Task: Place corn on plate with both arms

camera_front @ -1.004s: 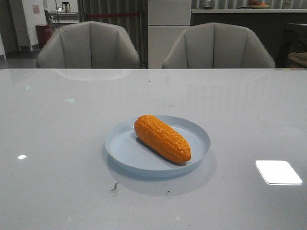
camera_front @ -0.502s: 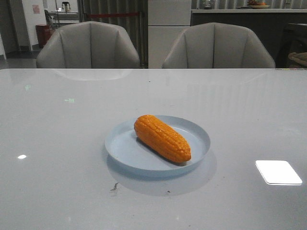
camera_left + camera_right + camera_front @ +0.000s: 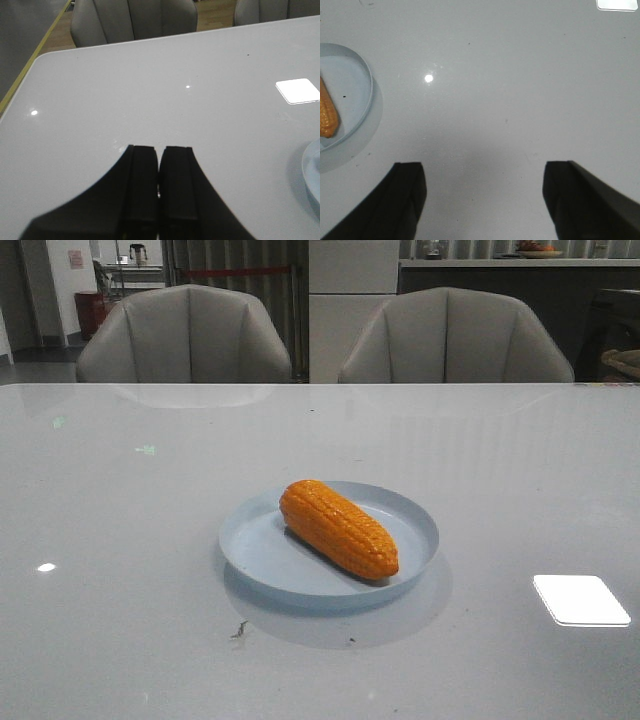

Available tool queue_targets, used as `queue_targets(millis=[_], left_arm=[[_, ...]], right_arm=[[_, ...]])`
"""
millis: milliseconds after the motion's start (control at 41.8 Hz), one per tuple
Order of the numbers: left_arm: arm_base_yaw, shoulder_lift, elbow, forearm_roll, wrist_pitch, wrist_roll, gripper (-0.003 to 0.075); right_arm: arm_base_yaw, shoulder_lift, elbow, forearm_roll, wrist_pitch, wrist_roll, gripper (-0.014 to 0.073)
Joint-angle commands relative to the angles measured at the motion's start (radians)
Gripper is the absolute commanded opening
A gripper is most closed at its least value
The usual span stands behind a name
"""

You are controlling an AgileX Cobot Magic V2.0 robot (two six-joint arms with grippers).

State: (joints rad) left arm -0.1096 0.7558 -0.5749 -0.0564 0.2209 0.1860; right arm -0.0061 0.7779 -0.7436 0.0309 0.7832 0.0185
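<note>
Over bare tabletop, the left gripper is sitting with its two black fingers pressed together, only a hairline seam between them, nothing pinched. Finger bases are running off the frame edge, so the rest of that arm is not showing. The right gripper is hanging with its fingers spread wide, a broad stretch of grey table showing between them, nothing held; both fingers are cropped at the frame edge. Neither gripper is showing in the front view, so their placement relative to each other is hard to judge.

Moving outward: in the left wrist view only a pale sliver of the plate is peeking in at the frame edge, well apart from the closed fingers; the corn is not visible there. In the right wrist view the plate is cut off too, about half showing, with a small dark speck on its floor and just the rounded end of the corn poking in. The plate is lying apart from the open fingers.

The front view is giving the full picture: the corn is lying on its side inside the plate, slanted, one end near the far left rim, the other near the front right rim. The plate is sitting flat around the middle of the table. A bright rectangular glare patch is lying on the table to the right. Two grey chairs are standing behind the far edge, background dim and hard to read.
</note>
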Motion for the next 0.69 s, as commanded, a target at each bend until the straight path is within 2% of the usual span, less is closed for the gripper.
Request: queue_targets(millis=[0,72,167,383,669], left_arm=[[0.004,-0.034,-0.030,0.002,-0.087,-0.061,0.0094],[0.008,-0.084,-0.021,0.065,-0.092,-0.114,0.0094],[0.008,-0.172,0.018,0.107,-0.105,-0.118,0.0094],[0.008,-0.413,0.202,0.106,-0.163,-0.118,0.0094],[0.008,-0.712,0.439,0.089,-0.167,-0.118,0.0094]], right_arm=[[-0.005,-0.006,-0.025,0.005,-0.067,-0.001,0.0594],[-0.005,-0.006,-0.025,0.005,-0.067,-0.001,0.0594],[-0.005,-0.006,-0.025,0.005,-0.067,-0.001,0.0594],[-0.005,-0.006,-0.025,0.005,-0.067,-0.001,0.0594],[-0.005,-0.006,-0.025,0.005,-0.067,-0.001,0.0594]])
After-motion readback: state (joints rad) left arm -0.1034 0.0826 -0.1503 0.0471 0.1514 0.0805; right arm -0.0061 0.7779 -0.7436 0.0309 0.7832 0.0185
